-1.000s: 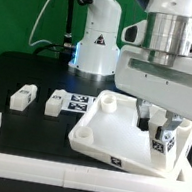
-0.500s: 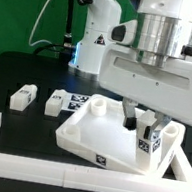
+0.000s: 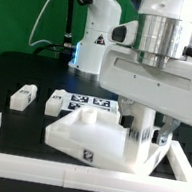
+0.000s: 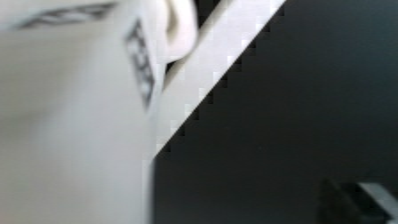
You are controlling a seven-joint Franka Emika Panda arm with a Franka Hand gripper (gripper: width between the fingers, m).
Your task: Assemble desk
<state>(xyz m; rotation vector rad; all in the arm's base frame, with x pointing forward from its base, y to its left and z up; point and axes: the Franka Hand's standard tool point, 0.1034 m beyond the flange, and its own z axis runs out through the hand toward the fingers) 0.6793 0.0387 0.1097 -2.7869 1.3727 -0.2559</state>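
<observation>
Right: tabletop panel (image 3: 86, 141) sits on the worktop (image 3: 17, 71) by the border wall (image 3: 23, 159). Gripper (image 3: 145, 131) straddles a leg block on it at the exterior view's right; can't tell if clamped. Looks stiff, light, slick plastic: pinch the rim.

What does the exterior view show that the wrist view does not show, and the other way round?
Only the exterior view shows two loose leg blocks, the marker board and the gripper over the tabletop. Only the wrist view shows two marker tags close, blurred. Both show white plastic and the black table.
</observation>
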